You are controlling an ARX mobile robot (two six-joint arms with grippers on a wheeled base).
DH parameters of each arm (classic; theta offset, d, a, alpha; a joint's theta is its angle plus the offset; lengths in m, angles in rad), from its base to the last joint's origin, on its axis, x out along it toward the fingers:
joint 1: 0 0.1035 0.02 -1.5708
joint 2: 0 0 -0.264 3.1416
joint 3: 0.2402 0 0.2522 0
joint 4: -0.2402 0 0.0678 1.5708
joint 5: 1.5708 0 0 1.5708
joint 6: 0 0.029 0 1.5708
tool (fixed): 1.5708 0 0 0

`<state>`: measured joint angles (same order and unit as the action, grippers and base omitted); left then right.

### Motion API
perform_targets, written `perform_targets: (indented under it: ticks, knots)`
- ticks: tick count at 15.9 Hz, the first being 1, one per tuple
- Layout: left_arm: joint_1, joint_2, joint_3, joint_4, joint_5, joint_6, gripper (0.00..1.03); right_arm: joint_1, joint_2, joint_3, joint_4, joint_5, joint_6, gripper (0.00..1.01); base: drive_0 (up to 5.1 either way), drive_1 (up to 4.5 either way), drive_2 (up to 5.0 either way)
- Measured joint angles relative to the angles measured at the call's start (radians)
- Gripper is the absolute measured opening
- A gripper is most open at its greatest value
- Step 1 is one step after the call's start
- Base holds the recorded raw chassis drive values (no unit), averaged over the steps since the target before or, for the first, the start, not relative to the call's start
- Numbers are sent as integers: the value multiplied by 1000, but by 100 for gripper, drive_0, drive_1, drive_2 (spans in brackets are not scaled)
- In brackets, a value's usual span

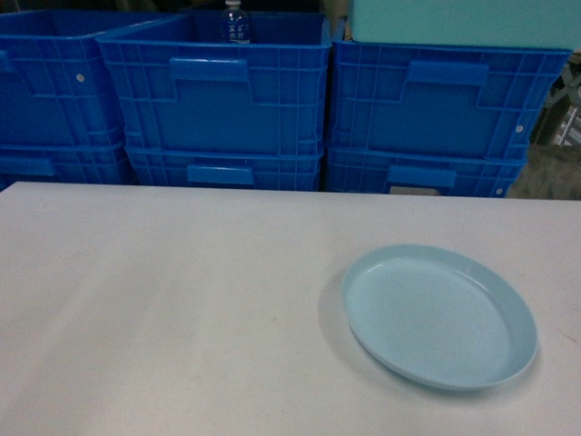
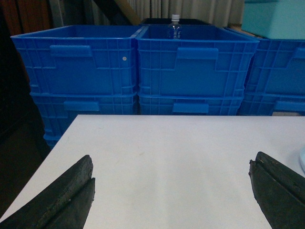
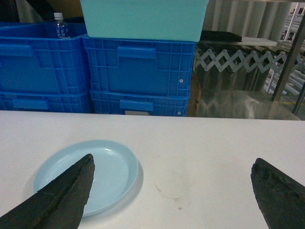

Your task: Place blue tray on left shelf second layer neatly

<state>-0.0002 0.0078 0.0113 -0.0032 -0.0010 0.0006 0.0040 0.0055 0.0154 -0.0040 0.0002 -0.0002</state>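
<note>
blue tray (image 1: 440,318) flat on white table (image 1: 182,309)

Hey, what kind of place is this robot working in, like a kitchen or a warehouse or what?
Probably a storeroom or warehouse-like workspace, not a kitchen. Stacked blue crates line the back of a plain white table, and a folding metal barrier stands off to the right.

The tray (image 1: 440,318) lies on the table (image 1: 182,309), toward its right side. Stacked crates (image 1: 218,100) stand behind the table, a bottle (image 1: 236,23) in one.
</note>
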Motion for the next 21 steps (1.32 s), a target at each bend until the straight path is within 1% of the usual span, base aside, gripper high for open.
perform_targets:
  ticks: [21]
  knots:
    - [0,0,0,0,0,0,98,0,0,0,0,0,0,98,0,0,0]
